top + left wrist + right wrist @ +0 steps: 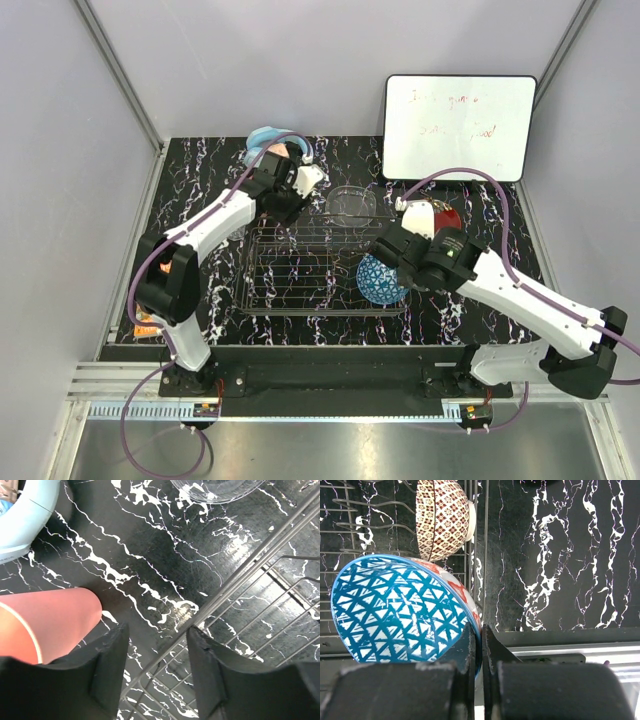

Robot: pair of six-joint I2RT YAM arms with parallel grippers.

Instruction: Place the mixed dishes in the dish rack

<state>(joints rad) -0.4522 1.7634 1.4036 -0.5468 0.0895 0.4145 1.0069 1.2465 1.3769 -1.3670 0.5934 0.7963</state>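
My right gripper [481, 627] is shut on the rim of the blue patterned bowl [395, 610], holding it on edge over the right end of the dish rack [320, 313]. A small beige patterned bowl [442, 517] stands on edge among the rack wires just beyond. My left gripper [157, 630] is part open and closing, with the rack's rim wire [235, 585] between its fingers. The salmon-pink cup [50, 620] lies on its side just outside the left finger. The clear glass bowl [352, 203] sits behind the rack, and the red dish [447, 218] lies to the right of it.
Light blue headphones [25, 520] lie beyond the cup at the back left. A whiteboard [458, 125] leans against the back wall on the right. An orange book [147, 325] lies at the table's near left edge.
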